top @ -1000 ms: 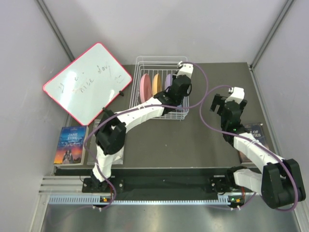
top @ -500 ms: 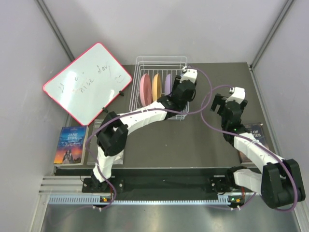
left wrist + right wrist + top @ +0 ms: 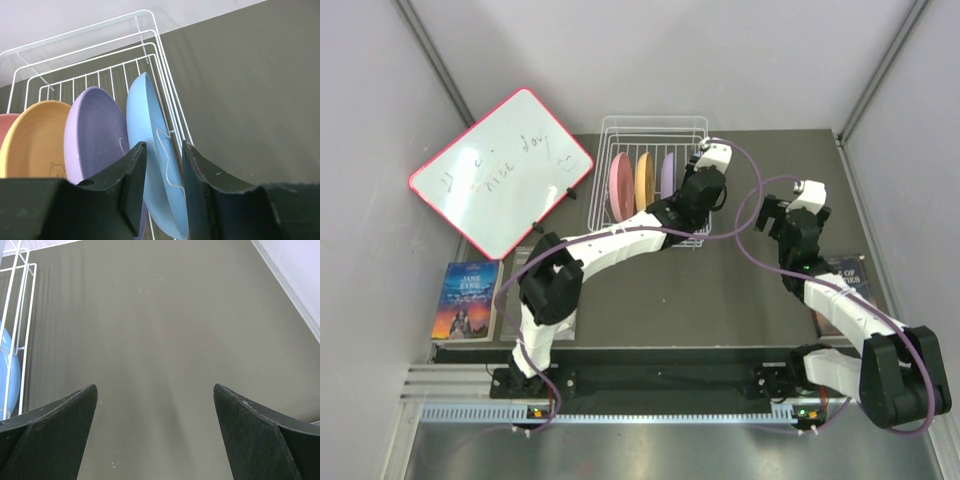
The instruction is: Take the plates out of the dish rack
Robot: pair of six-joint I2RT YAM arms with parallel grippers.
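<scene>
Left jaws straddle the glossy light blue plate [image 3: 148,127], upright in the wire dish rack [image 3: 107,75] (grip or gap, I cannot tell). Right jaws gape wide, empty — matte dark counter [image 3: 160,340] ahead.

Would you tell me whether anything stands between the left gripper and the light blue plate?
Nothing visible does: the left gripper straddles the light blue plate, one finger beside the lilac plate, the other by the wall of the dish rack.

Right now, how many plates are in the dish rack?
4, all standing on edge in the dish rack: pink at the left end, then orange, lilac, and light blue at the right, straddled by the left pincer. The left arm hides part of the rack.
</scene>
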